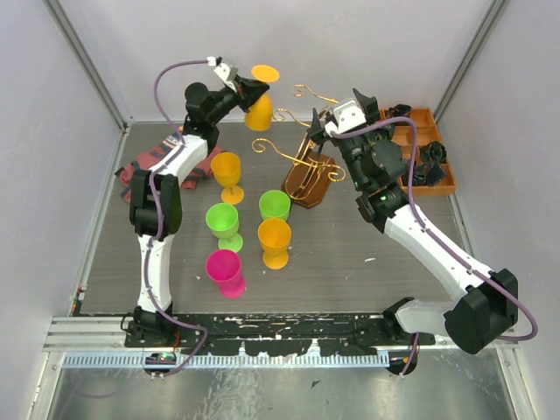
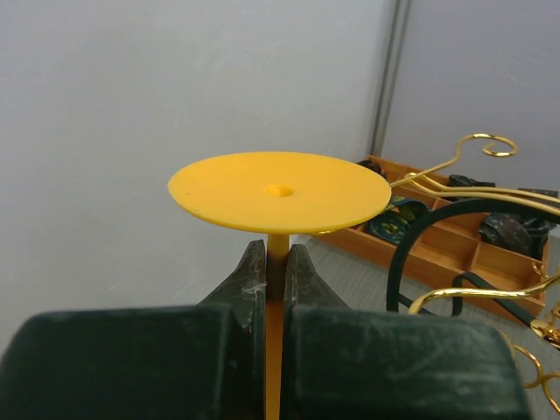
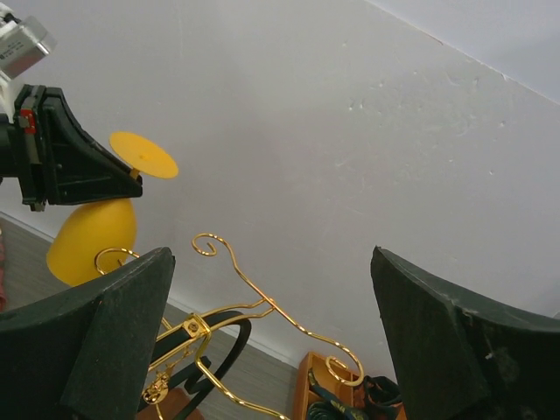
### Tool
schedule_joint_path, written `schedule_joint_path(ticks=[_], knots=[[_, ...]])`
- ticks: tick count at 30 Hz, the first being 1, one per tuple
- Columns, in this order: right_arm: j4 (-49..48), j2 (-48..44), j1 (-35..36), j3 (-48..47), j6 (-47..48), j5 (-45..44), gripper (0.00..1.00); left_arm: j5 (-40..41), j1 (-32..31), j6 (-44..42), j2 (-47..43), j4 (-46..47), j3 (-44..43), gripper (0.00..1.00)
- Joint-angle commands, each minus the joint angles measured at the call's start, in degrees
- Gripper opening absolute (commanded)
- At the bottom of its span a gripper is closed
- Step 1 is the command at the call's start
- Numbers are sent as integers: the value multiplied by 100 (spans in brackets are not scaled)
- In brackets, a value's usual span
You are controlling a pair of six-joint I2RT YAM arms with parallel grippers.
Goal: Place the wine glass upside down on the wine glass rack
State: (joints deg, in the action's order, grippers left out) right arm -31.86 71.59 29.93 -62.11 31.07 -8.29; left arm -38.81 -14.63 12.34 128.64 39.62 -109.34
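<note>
Wine glass (image 1: 259,112): orange, inverted, foot disc uppermost and bowl hanging below. It is in the air over the far part of the tabletop (image 1: 350,254), left of the wine glass rack (image 1: 308,182) and clear of the surface. Its bowl is just beside one curled wire arm; whether they touch cannot be determined. The glass is not seated on any arm.

Left pincer (image 1: 252,89): closed on the stem of the wine glass. The left wrist view shows both fingers (image 2: 252,280) pressed against the thin stem directly under the foot disc.

Wine glass rack: thin gold wire with curled arms, upright on a dark brown oval base, standing at the far centre-right of the tabletop.

Right pincer (image 1: 317,131): fully open and holding nothing, raised beside the upper right of the rack. In its wrist view the two fingers (image 3: 114,332) stand wide apart, with the gold arms between them.

Surroundings: five further glasses stand upright on the tabletop in front of the rack: an orange one (image 1: 227,171), two green ones (image 1: 222,223) (image 1: 274,206), another orange one (image 1: 274,241) and a pink one (image 1: 226,271). An orange-brown compartment tray (image 1: 429,115) holding dark items sits at the far right. A reddish cloth (image 1: 140,171) lies at the far left, partly behind the left arm
</note>
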Motion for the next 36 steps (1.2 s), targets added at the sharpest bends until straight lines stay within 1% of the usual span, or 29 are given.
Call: schedule_joint_path(ticks=[1, 8, 14, 21, 27, 36], knots=[[-52, -242, 20, -146, 114, 85, 100, -243, -228, 75, 215, 534, -20, 0], [7, -284, 25, -282, 132, 109, 100, -199, -493, 80, 403, 571, -92, 0], [46, -333, 28, -307, 174, 135, 100, -94, -575, 70, 557, 591, -103, 0], [111, -259, 21, -314, 253, 157, 100, -70, -682, 361, 662, 810, -85, 0], [122, -173, 28, -321, 269, 170, 100, 14, -778, 395, 317, 1093, 517, 0], [175, -211, 22, -205, 274, 168, 100, 147, -864, 104, -618, 1322, 1743, 0]])
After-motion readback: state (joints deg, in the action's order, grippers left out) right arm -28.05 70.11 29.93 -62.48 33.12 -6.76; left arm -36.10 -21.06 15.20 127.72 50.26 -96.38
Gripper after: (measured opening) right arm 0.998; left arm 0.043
